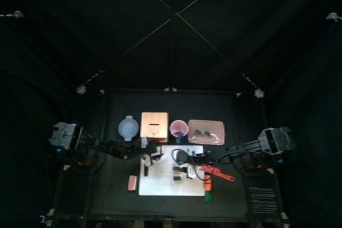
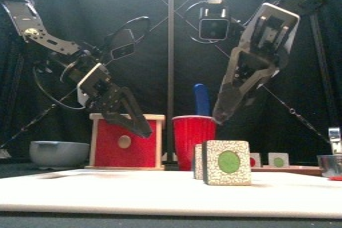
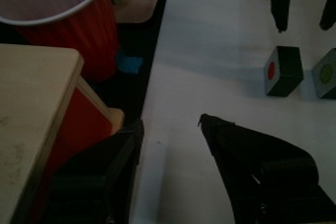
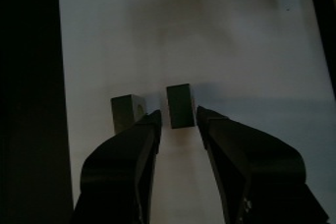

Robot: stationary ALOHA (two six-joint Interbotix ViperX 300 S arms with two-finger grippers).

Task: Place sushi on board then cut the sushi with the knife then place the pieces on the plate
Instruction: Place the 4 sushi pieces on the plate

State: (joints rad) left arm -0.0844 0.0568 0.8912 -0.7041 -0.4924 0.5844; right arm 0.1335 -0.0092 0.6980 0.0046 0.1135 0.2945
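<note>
- Robot lab booth for sure, not a real kitchen.
- Black curtains (image 1: 80,32) all round a small black table (image 1: 94,197).
- Left arm (image 1: 100,150) and right arm (image 1: 254,147) hang over toy props: white board (image 1: 160,182), red cup (image 2: 195,137), wooden box (image 2: 124,142).

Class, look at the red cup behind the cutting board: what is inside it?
A blue knife stands in the red cup, its upper end rising above the rim. The cup's wall hides its lower part and whatever else may lie inside.
</note>
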